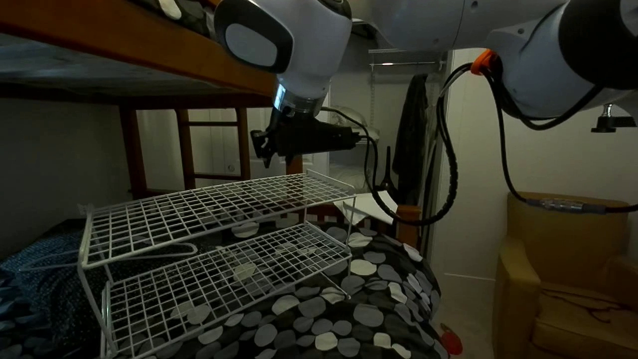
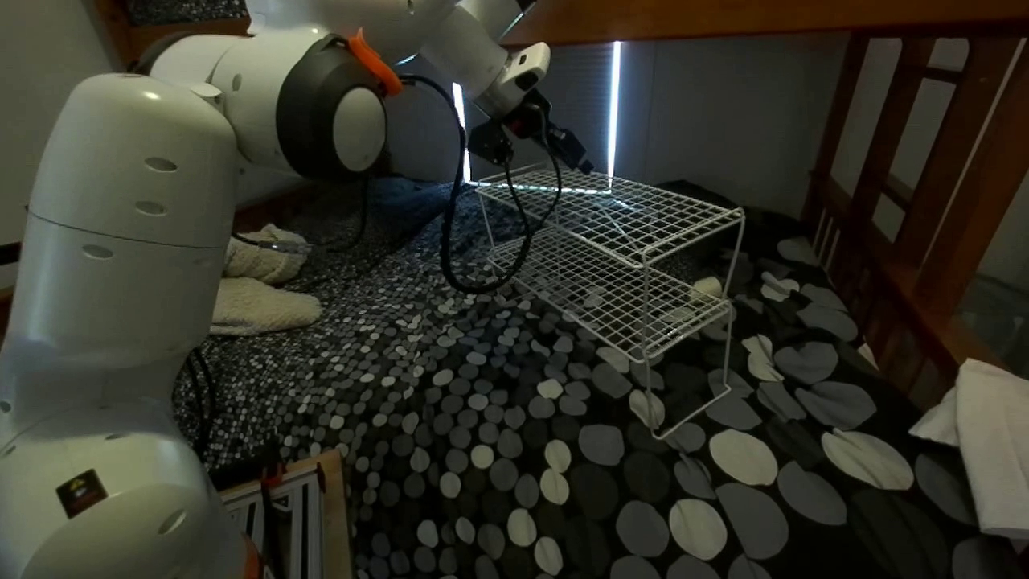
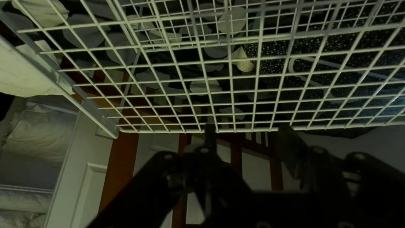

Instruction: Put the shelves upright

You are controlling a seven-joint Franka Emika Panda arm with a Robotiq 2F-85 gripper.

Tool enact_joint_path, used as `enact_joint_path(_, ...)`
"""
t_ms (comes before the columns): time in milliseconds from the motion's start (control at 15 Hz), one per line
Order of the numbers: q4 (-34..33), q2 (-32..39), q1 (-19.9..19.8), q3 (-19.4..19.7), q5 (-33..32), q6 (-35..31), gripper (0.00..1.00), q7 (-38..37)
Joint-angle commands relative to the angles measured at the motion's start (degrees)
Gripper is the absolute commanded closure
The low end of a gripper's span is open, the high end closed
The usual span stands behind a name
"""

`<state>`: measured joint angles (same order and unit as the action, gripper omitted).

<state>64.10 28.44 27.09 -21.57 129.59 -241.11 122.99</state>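
The shelves, a white wire rack with two mesh tiers, stand on the dotted bedding with one tier above the other. They show in both exterior views [image 1: 209,213] [image 2: 619,215]. Whether they tilt slightly on the soft bed I cannot tell. In the wrist view, the top tier's mesh [image 3: 218,77] fills the upper half. My gripper [image 3: 248,131] is open, with a gap between its dark fingers and nothing held. Its fingertips overlap the tier's edge rod there; contact cannot be judged. In both exterior views, the gripper [image 1: 278,162] [image 2: 585,166] is just above the top tier.
The brown bunk bed frame [image 1: 149,55] overhangs the bed, with its ladder [image 1: 187,149] behind the rack. A white wire loop [image 1: 184,247] shows below the top tier. White cloth [image 2: 993,450] lies at the bed's edge. The arm's black cable [image 2: 450,241] hangs beside the rack.
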Motion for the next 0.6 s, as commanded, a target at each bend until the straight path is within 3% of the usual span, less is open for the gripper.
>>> enact_joint_path(0,7.2,-5.5,-2.0,-2.6,-1.1,-1.0,0.15,1.8)
enact_joint_path(133,8.8,-7.3,-1.7,-2.8,-2.1,-1.2,0.02,2.1)
enact_joint_path(533,17.7,-14.6,-1.6,-1.4,-1.4,-0.8,0.00,-0.2)
